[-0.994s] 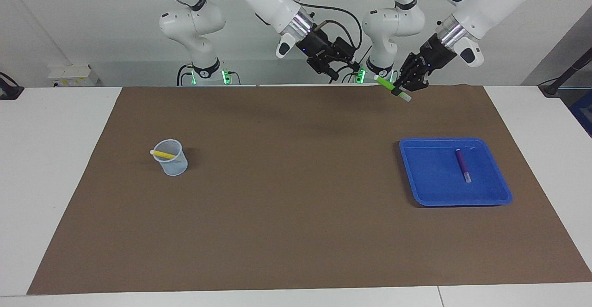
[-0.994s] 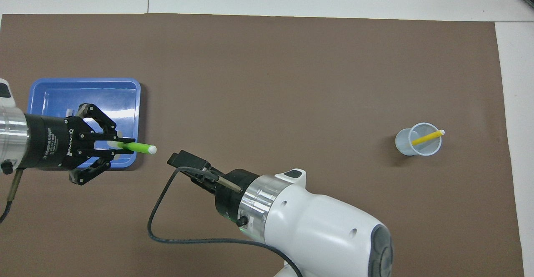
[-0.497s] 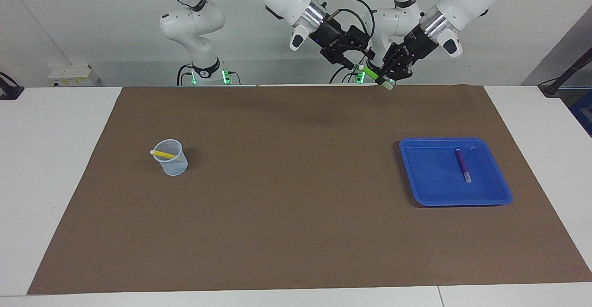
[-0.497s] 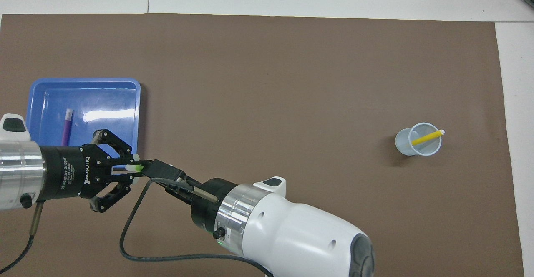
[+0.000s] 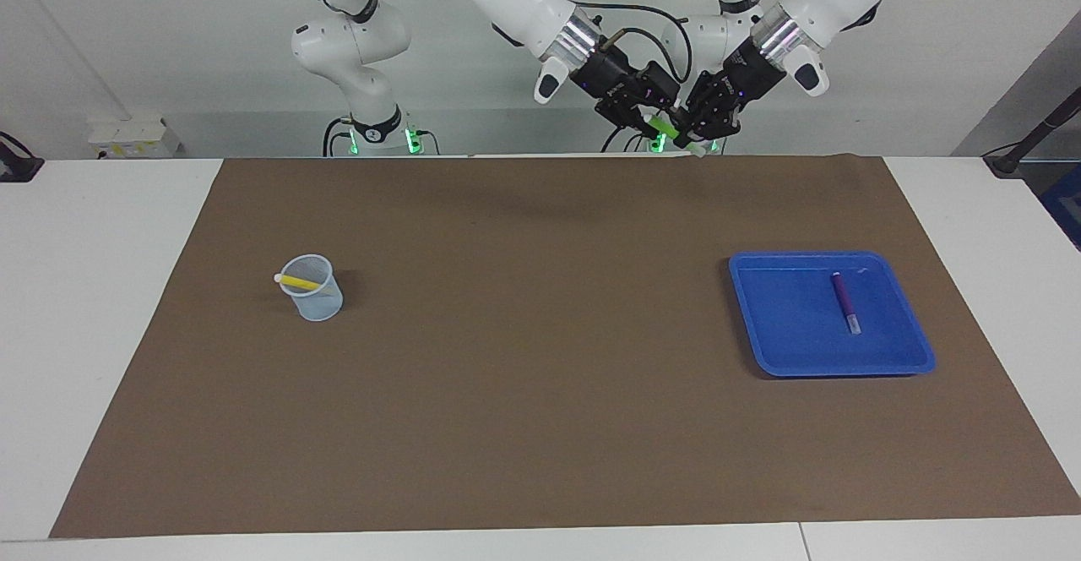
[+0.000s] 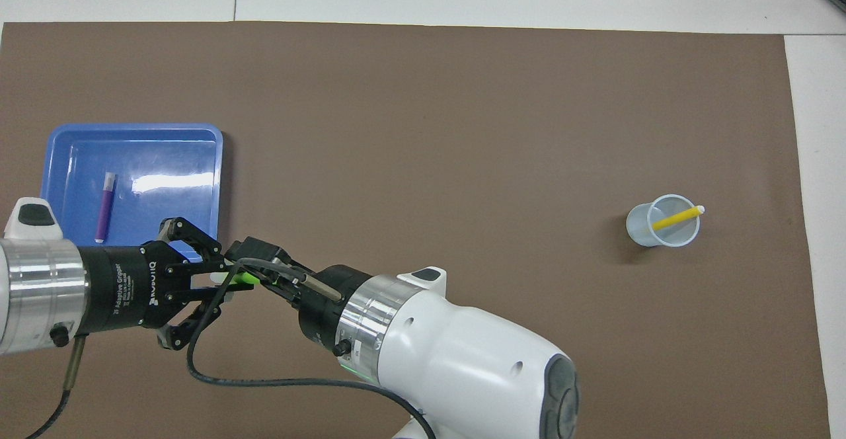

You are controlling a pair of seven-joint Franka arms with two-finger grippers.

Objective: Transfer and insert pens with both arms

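Toward the right arm's end of the bench [image 5: 127,307], on the brown mat [image 5: 540,392], we see a clear plastic cup [image 5: 314,291] standing upright, with the yellow pen [image 5: 297,281] leaning inside it, its pale end poking just over the rim. In the overhead view the same cup [image 6: 663,221] and yellow pen [image 6: 675,217] sit well apart from everything else.

Moving along, we come to the two big arms meeting up in the air over the mat's edge nearest the robots. The right gripper [image 5: 649,116] reaches in and meets the green pen [image 5: 667,128]; its fingers are still open around it, but closing. The left gripper [image 5: 694,127] has its fingers closed on the other part of that green pen, whose whitish end sticks out below them. From overhead, the left gripper [image 6: 210,275], the green pen [image 6: 243,278] and the right gripper [image 6: 254,260] line up tip to tip, just off the tray's corner.

Toward the left arm's end, a blue tray [image 5: 785,358] lies flat on the mat. Inside it we see the purple pen [image 5: 844,301] lying flat, its pale end pointing away from the robots.
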